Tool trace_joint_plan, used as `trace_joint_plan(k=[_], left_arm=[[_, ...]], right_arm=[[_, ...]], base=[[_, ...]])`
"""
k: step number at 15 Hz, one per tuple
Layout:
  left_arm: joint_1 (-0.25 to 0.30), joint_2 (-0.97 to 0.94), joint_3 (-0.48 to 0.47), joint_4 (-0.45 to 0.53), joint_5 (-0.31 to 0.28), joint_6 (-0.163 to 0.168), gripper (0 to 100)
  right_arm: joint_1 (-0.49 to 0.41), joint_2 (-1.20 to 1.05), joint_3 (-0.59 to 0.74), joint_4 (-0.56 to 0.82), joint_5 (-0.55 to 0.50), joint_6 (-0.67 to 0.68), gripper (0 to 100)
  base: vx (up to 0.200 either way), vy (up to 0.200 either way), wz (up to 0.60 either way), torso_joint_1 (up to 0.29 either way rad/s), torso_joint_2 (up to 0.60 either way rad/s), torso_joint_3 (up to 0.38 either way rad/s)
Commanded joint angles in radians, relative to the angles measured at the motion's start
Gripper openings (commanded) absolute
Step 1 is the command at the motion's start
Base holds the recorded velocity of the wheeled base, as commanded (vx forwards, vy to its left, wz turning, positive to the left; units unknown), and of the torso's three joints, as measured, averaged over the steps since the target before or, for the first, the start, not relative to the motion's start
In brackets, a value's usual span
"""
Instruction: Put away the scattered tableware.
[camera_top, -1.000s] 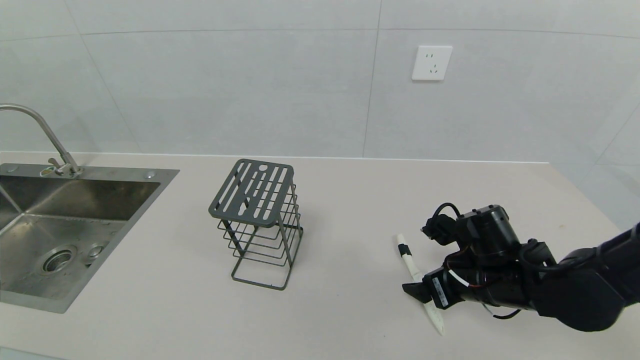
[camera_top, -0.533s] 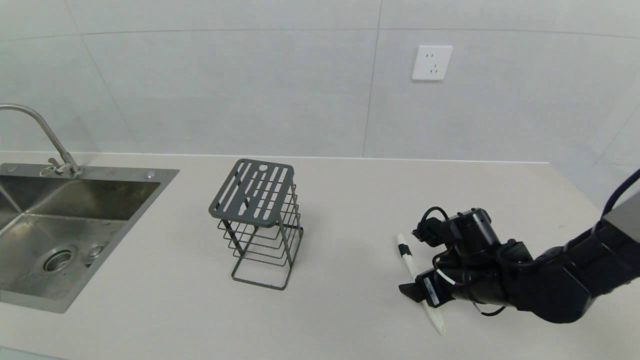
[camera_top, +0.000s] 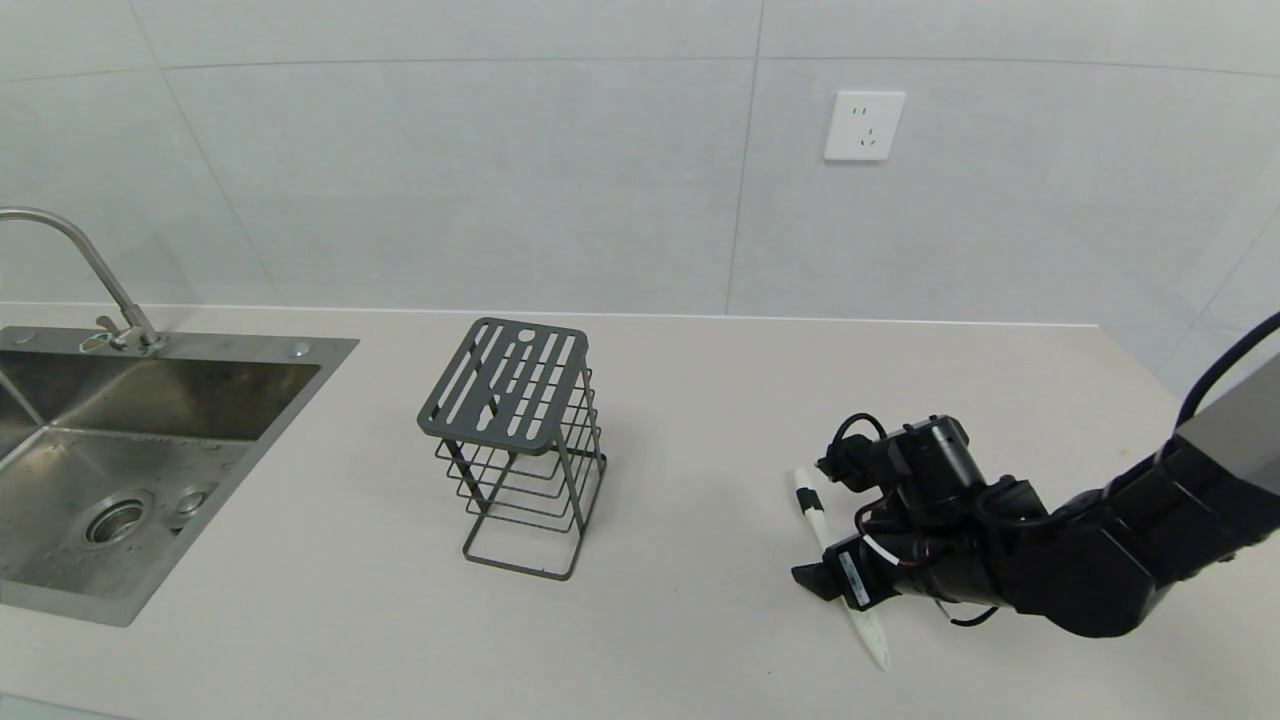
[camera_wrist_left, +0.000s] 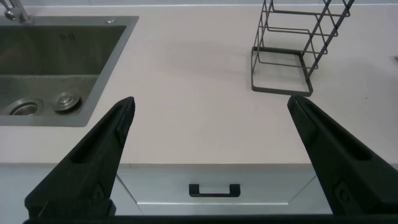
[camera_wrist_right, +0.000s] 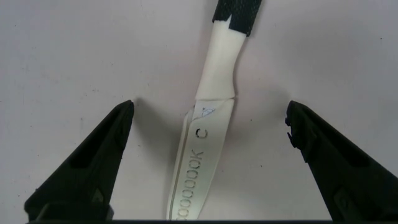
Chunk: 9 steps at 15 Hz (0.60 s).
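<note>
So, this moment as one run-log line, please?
right gripper: jaws open astride white black-banded knife | knife: flat on pale countertop | left gripper: jaws open

Left hand (camera_wrist_left: 211, 102) hovers over front edge of worktop (camera_wrist_left: 186, 93). Both dark fingers (camera_wrist_left: 93, 162) spread wide, one lower left of frame, one lower right. Steel sink (camera_wrist_left: 37, 59) upper left, sunk into worktop, drain (camera_wrist_left: 25, 107) in its floor. Bit of tap (camera_wrist_left: 13, 9) in top left corner. Dark wire rack (camera_wrist_left: 281, 91) upper right, standing on worktop, well apart from sink, top cut off by frame. Black drawer handle (camera_wrist_left: 214, 190) bottom centre, under worktop edge.
</note>
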<state>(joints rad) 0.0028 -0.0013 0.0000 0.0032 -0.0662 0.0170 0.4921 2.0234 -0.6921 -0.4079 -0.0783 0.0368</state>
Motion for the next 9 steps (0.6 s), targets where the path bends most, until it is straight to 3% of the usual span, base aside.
trace_joint_plan(k=[1, 9], left_arm=[[0.000, 0.001, 0.000, 0.000, 0.000, 0.000, 100], [0.000, 0.001, 0.000, -0.002, 0.000, -0.005, 100]], right_arm=[[-0.001, 0.005, 0.005, 0.001, 0.000, 0.000, 0], [-0.001, 0.011, 0.022, 0.000, -0.003, -0.021, 0]], base=[[0.000, 0.000, 0.00, 0.000, 0.00, 0.000], [0.000, 0.000, 0.00, 0.000, 0.00, 0.000]])
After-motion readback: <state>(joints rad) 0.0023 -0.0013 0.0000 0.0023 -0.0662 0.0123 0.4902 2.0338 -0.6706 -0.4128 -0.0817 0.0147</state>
